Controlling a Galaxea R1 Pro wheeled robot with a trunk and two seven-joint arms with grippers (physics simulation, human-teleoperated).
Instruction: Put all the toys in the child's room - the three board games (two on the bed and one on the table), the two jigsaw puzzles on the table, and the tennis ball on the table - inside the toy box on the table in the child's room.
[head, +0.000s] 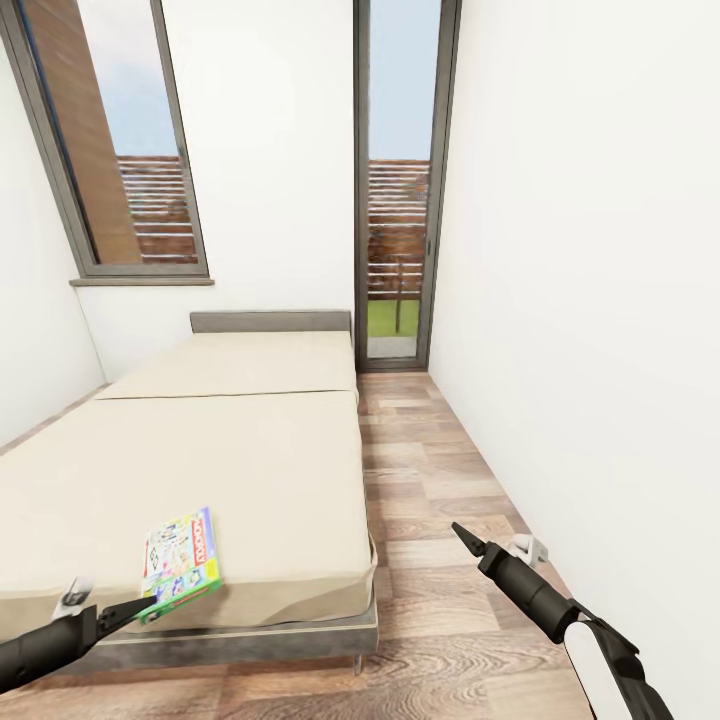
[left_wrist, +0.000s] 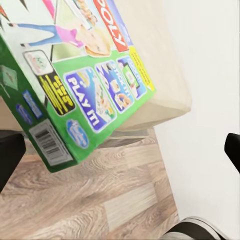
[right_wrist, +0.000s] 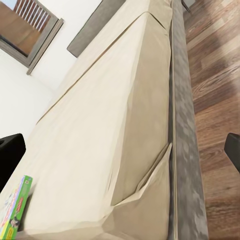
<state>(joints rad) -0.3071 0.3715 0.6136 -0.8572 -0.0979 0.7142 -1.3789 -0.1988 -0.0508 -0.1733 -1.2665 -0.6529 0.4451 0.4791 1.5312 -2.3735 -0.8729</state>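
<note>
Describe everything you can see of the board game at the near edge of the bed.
The board game is a thin flat rectangular box with a green edge and a busy printed lid: cartoon figures, red lettering, blue and yellow panels, and a barcode on its side. It lies on the cream mattress at the bed's near edge, one corner jutting over the wood floor. The left gripper is at that corner; its fingers are open and do not grip it.

1. White walls (head: 580, 250) close me in on both sides.
2. A wood-plank floor (head: 440, 480) runs toward a tall glass door (head: 398, 200).
3. A grey-framed window (head: 120, 150) shows daylight and a slatted fence.
4. The bed's grey headboard (head: 270, 321) meets the far wall.
</note>
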